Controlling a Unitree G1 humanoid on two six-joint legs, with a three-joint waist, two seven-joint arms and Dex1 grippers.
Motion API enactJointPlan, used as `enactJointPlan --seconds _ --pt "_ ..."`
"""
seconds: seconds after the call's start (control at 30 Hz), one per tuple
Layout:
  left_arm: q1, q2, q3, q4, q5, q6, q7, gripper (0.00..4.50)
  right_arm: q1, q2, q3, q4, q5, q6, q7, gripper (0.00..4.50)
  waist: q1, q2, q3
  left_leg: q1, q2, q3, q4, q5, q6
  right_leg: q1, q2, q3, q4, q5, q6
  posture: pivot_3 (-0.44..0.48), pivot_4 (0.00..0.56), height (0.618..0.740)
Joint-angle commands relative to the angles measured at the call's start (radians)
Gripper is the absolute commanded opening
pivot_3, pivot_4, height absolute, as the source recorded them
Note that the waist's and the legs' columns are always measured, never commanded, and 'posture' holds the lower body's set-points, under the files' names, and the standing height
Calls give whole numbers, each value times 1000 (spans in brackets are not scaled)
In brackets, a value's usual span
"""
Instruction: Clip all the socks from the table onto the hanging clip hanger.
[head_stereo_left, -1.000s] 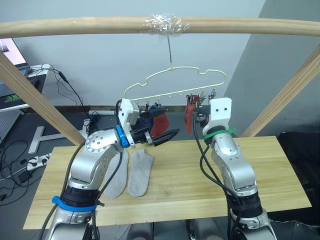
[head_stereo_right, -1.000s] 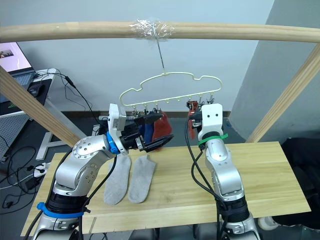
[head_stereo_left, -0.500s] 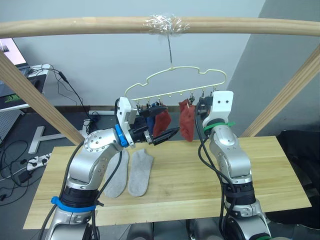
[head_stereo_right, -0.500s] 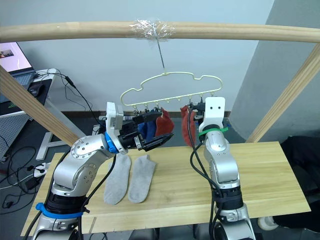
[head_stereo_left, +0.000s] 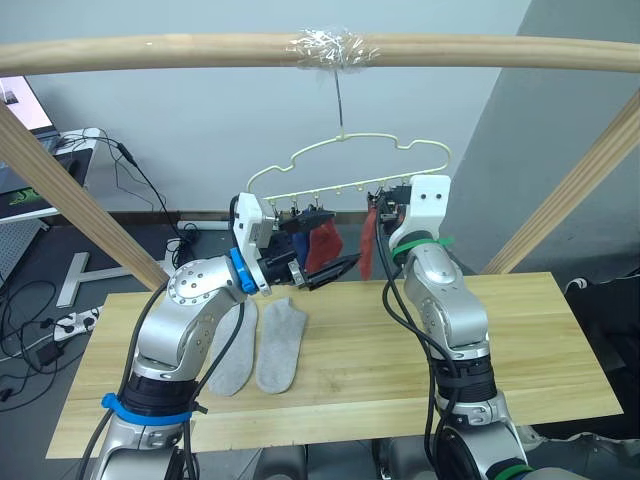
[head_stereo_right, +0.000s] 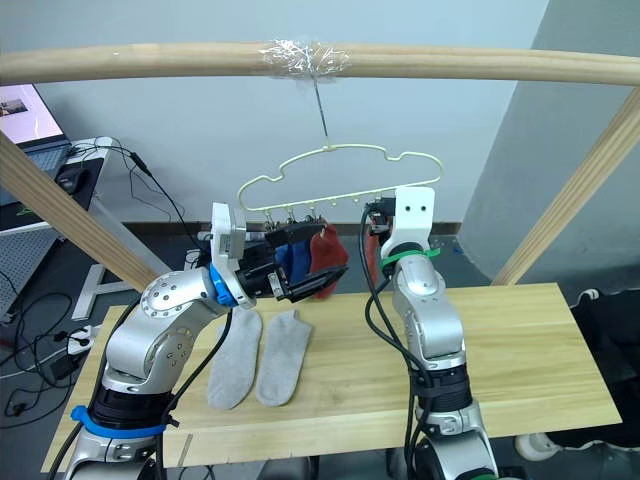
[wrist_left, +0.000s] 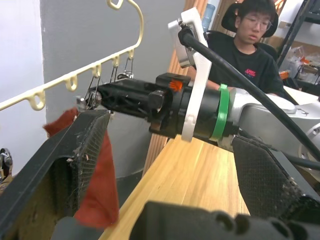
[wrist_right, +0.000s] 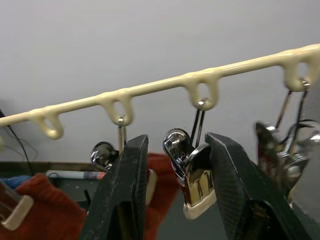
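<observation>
At lower left of the head views, two grey socks lie side by side on the wooden counter, their long axes running from the near edge toward the far edge, cuffs farthest away. Just above them the left hand is raised off the counter with its fingers spread and nothing between them, pointing right toward the hanging socks. A blue sock and a red sock hang behind it from clips, long axes roughly vertical. At centre, the pale hanger hangs from the taped pole, its clip bar rising toward the right. A second red sock hangs straight down just left of the right hand, whose parted fingers bracket a metal clip without visibly squeezing it.
</observation>
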Motion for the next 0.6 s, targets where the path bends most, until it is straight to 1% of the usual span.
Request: enactJointPlan --seconds 0.03,0.37,0.6 --pt "2 0 11 -53 -18 -1 5 4439 -1 7 -2 -45 0 1 -13 1862 0 0 0 0 0 0 0 0 0 0 0 0 0 0 0 157 177 740" --pt "4 -2 9 -58 -17 3 7 4439 18 19 -27 -42 3 36 -50 1862 0 0 0 0 0 0 0 0 0 0 0 0 0 0 0 156 177 740" --pt "11 -3 10 -63 -17 5 7 4439 29 15 -3 -75 -4 65 -52 1862 0 0 0 0 0 0 0 0 0 0 0 0 0 0 0 154 176 740"
